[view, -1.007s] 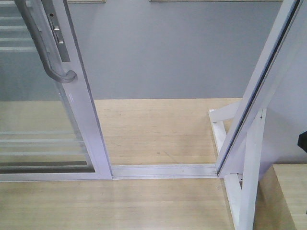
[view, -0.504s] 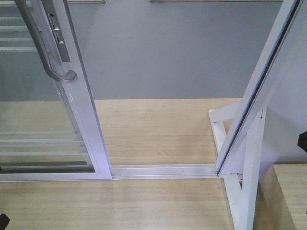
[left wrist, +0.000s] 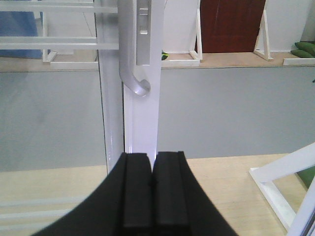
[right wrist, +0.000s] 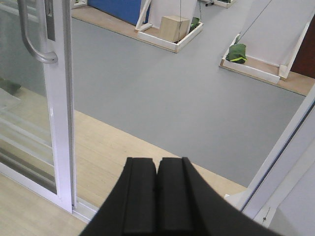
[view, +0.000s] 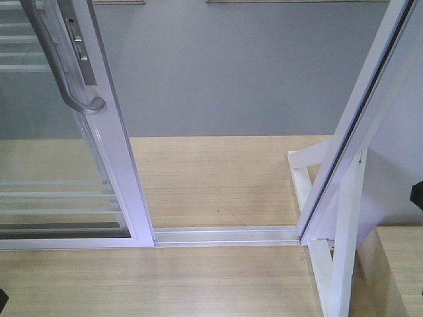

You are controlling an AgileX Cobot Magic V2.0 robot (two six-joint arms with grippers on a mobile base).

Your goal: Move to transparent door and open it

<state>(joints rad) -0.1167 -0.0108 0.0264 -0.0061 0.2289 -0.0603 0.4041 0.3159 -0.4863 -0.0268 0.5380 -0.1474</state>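
Item: transparent door point(view: 59, 165). Sliding glass panel in a white frame, thin white bars across the glass. It stands at the left of the front view, its leading edge well apart from the white post point(view: 357, 132) at the right. A wide gap lies between them over the floor track point(view: 225, 235). By my judgement the door is already slid a good way open.

Item: grey handle point(view: 63, 72). Curved bar on the door's leading stile, lower end hooked outward. In my left wrist view it hangs above and just left of centre point(left wrist: 132, 73); in my right wrist view it sits at the far upper left point(right wrist: 32, 39).

Item: left gripper point(left wrist: 151, 189). Pads pressed together, holding nothing, pointed at the white stile below the handle and not touching it, as far as I can tell.

Item: right gripper point(right wrist: 157, 194). Pads together, empty, aimed at the open gap and the grey floor point(right wrist: 172, 93) beyond.

Handling note: if more travel is wanted, I would use my left arm, spread the pads, rise to the handle's straight section, close around it, and pull along the track rather than across it, keeping my wrist level so the panel does not bind.
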